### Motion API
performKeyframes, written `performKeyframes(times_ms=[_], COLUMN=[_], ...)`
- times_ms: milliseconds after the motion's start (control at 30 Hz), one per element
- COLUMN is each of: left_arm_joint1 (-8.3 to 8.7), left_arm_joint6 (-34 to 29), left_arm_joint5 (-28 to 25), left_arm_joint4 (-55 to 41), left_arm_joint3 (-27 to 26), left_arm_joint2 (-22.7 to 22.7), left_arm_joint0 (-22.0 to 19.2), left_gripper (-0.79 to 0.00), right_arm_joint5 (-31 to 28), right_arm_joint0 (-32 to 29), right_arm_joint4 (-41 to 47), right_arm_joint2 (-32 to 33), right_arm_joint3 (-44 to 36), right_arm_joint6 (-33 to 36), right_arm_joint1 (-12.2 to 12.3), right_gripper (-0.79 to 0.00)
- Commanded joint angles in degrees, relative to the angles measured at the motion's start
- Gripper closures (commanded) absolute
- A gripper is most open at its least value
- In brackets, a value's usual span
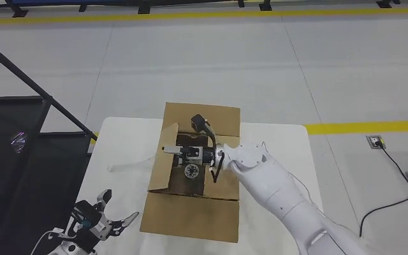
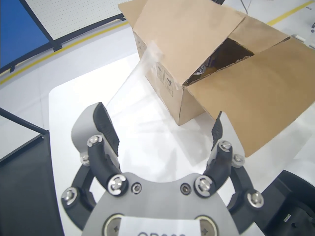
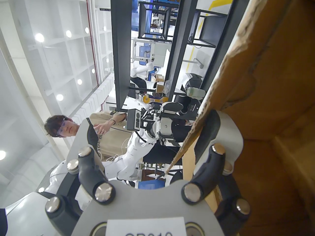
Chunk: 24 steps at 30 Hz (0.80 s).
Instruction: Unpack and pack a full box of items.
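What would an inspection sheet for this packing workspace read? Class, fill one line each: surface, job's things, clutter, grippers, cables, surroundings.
Surface: white table, with the box in the middle.
Job's things: cardboard box, flaps open; a round item inside, kind unclear.
Clutter: clear tape strip trailing from the box's side onto the table.
Grippers: left gripper open, over the table's near corner, apart from the box; right gripper open, one finger on either side of a box flap.
Cables: black cable on the floor beside the table.
Surroundings: grey floor with a yellow line; white pegboard; black panel beside the table.
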Motion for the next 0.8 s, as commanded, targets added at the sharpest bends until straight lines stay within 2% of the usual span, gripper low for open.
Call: performKeyframes(times_ms=[0,100,300,567,767], left_arm_joint1=[-0.06,-0.17,-0.49,-0.83,-0.82], left_arm_joint6=[-1.57,-3.76,-9.82,-14.8,-14.88], left_arm_joint5=[1.2,2.76,6.85,11.38,11.97], left_arm_joint4=[-0.41,-1.91,-8.1,-14.78,-17.36], left_arm_joint3=[-1.01,-1.97,-2.77,-2.53,-2.34], left_arm_joint2=[0.86,2.1,4.48,6.49,5.17], left_arm_joint0=[-0.86,-2.62,-7.25,-12.0,-11.92], left_gripper=[-0.785,-0.785,-0.785,-0.785,-0.785], right_arm_joint5=[-0.07,-0.51,-0.39,-3.43,-6.66], right_arm_joint0=[-0.09,0.04,-0.33,0.71,1.24], right_arm_joint4=[-1.66,-6.88,-8.06,-7.07,-5.81], right_arm_joint2=[-0.28,-0.86,-2.06,-4.35,-4.16], right_arm_joint3=[-2.23,-4.33,-5.33,-1.58,1.51], right_arm_joint6=[-1.8,-8.68,-13.4,-9.65,-6.93], right_arm_joint1=[-0.26,-0.69,-2.42,-5.22,-6.47], right_gripper=[-0.785,-0.785,-0.785,-0.785,-0.785])
